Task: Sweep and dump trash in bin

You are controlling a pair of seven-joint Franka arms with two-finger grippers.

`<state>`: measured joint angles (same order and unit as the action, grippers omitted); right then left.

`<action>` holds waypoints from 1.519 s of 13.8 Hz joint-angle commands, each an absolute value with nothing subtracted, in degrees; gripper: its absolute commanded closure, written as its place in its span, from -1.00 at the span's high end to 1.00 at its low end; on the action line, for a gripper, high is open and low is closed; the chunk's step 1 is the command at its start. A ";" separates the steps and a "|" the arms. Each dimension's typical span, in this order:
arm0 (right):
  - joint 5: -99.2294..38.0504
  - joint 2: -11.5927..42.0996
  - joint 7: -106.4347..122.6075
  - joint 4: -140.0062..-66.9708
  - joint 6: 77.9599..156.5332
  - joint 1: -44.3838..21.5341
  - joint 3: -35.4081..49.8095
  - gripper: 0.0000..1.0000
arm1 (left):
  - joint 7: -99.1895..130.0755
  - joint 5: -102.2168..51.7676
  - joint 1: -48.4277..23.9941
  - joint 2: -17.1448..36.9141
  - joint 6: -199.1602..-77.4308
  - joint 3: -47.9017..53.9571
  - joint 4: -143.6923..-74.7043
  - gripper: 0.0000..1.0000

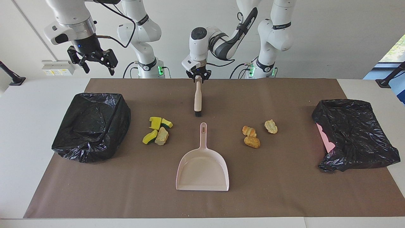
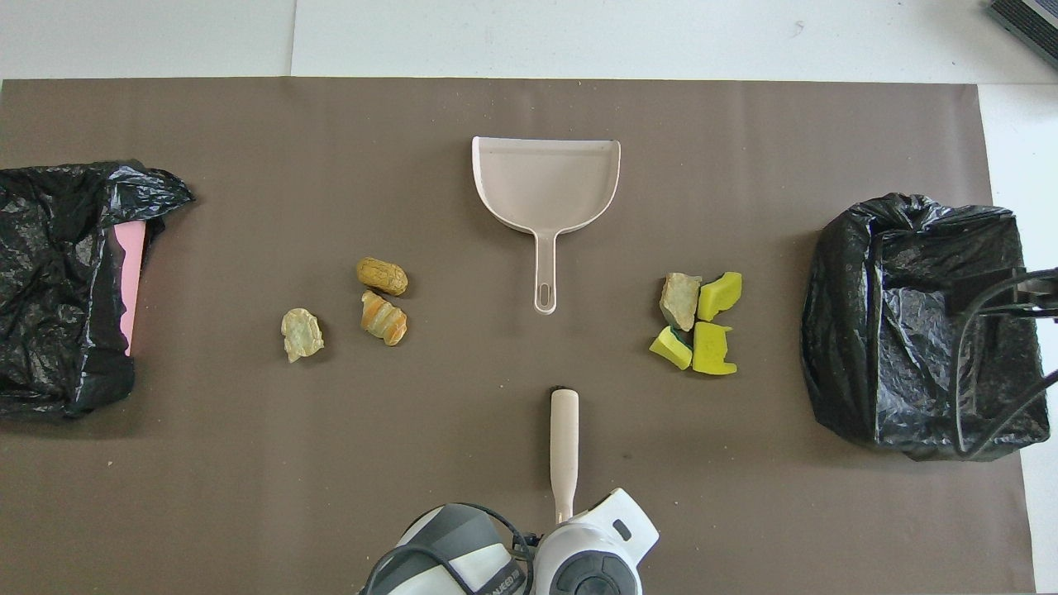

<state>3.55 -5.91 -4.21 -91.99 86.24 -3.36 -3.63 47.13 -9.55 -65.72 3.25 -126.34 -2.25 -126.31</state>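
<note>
Now I see the trash in two clusters on the brown mat [image 1: 284,196]: the sponge wedges with one beige chunk [image 1: 158,130] toward the right arm's end, the pastry-like pieces [image 1: 257,133] toward the left arm's end, with the pink dustpan [image 1: 203,167] between them. Nearer to the robots than the dustpan lies the brush [image 1: 197,98]. My left gripper [image 1: 198,77] is closing on the brush's handle end. My right gripper [image 1: 95,61] waits with fingers apart, high over the black-bagged bin [image 1: 91,126]. A second bagged bin [image 1: 354,133] sits at the left arm's end.
</note>
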 commanded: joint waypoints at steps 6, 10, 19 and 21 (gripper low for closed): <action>2.55 -6.59 -2.64 -92.64 86.13 -2.64 -3.60 1.00 | 46.85 -10.46 -65.83 2.20 -125.51 -2.55 -127.18 -0.09; 2.55 -6.59 -2.72 -92.64 86.13 -2.64 -3.60 1.00 | 46.85 -10.46 -65.83 2.20 -125.07 -2.55 -126.83 -0.74; 2.55 -6.59 -2.64 -92.64 86.13 -2.64 -3.60 1.00 | 38.87 -9.49 -48.28 -7.72 -97.84 -3.16 -117.25 -1.00; 2.46 -6.77 -2.55 -92.64 85.52 -2.81 -3.60 1.00 | 35.52 -9.49 -42.04 -10.27 -94.23 -3.16 -117.07 -1.00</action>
<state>3.55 -5.91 -4.21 -91.99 86.24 -3.36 -3.63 38.24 -9.46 -46.91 -7.34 -97.28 -3.88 -116.47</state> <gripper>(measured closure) 0.000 0.736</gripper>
